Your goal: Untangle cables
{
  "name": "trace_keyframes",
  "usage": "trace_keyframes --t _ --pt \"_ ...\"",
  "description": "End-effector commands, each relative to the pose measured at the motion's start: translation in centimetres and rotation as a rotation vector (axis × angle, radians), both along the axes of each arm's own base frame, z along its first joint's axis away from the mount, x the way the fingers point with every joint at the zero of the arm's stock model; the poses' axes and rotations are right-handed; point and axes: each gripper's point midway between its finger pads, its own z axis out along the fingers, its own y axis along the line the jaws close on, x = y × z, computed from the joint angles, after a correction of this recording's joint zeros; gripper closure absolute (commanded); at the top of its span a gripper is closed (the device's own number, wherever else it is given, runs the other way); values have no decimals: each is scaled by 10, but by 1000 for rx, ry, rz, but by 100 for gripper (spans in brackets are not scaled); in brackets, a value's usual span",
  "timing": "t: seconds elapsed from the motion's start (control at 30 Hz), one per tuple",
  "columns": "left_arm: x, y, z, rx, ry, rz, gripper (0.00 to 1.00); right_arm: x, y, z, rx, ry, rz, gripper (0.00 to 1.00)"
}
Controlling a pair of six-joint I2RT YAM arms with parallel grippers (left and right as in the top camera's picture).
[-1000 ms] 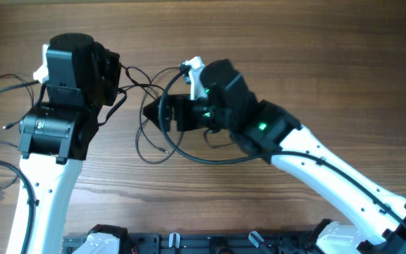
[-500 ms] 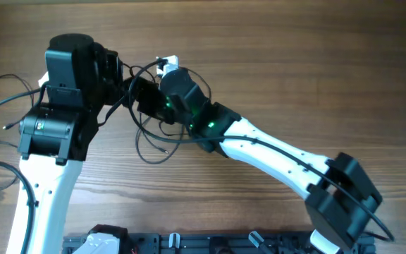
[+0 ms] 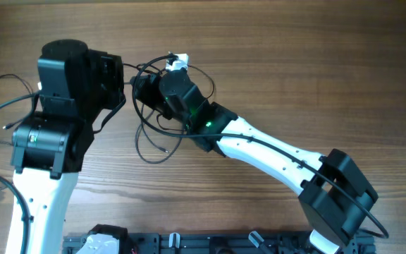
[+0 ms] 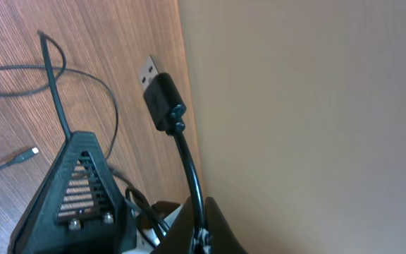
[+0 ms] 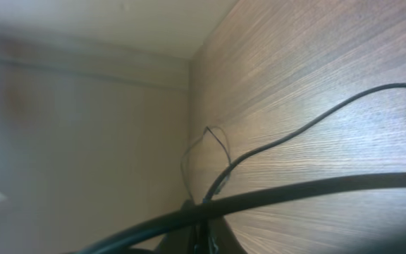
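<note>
Slender black cables (image 4: 190, 173), blocky USB plug (image 4: 159, 92), wood-grain table (image 3: 294, 63)

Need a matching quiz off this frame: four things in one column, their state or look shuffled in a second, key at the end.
Things:
1. left hand
2. right hand
3. cables
4. table

States or looks:
A. brown wood grain
B. shut on a cable just below its USB plug
C. thin, black, lying in loose loops
D. shut amid the loops, a cable crossing at its fingertips

Pairs: 1-B, 2-D, 3-C, 4-A
</note>
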Motion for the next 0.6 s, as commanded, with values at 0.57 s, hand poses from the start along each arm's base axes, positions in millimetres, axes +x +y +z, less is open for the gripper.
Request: trace_keyframes --t 0.57 --pt "-11 121 -21 346 127 134 96 -108 -52 58 -231 -273 639 96"
